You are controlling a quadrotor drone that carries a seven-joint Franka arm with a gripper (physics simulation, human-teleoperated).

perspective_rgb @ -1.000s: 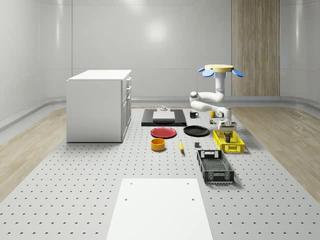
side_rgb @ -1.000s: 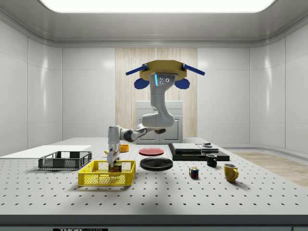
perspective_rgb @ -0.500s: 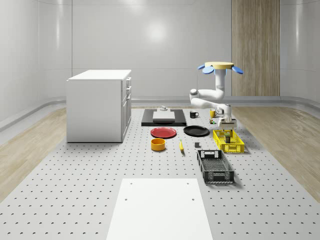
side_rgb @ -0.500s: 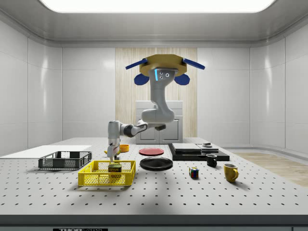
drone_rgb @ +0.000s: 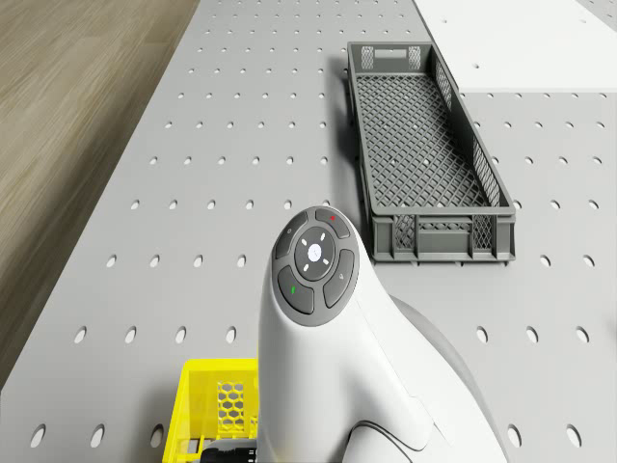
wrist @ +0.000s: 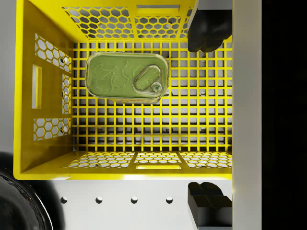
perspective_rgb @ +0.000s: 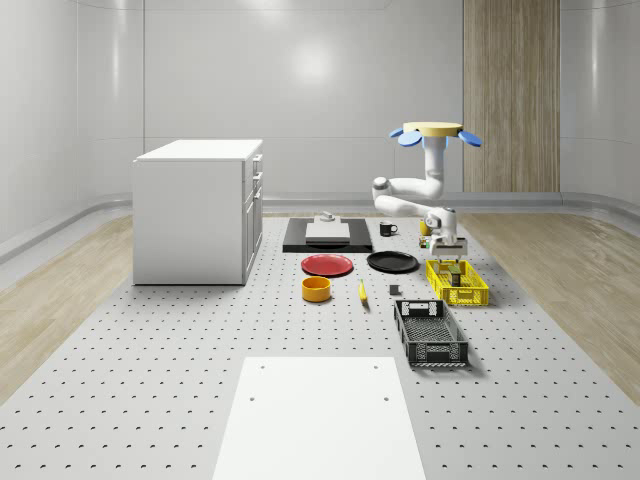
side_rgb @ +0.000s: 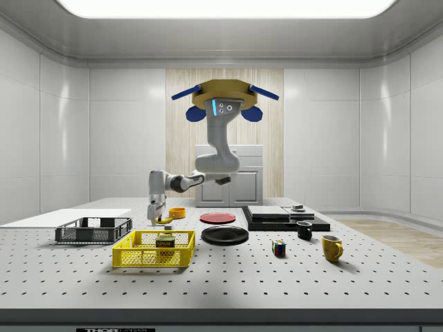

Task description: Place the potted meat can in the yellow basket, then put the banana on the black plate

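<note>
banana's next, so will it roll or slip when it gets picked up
Likely a little. The banana lies flat on the table, curved and narrow, so it may pivot under a push. It looks smooth, so an off-centre pinch could slip. The hand hangs above the yellow basket.

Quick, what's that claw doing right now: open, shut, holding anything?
Gripper: open and empty, above the yellow basket; the can lies inside the basket, let go.

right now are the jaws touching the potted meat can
Apart. In the side view the gripper hangs above the yellow basket with clear space over the potted meat can. The wrist view shows the can lying alone on the basket floor.
</note>
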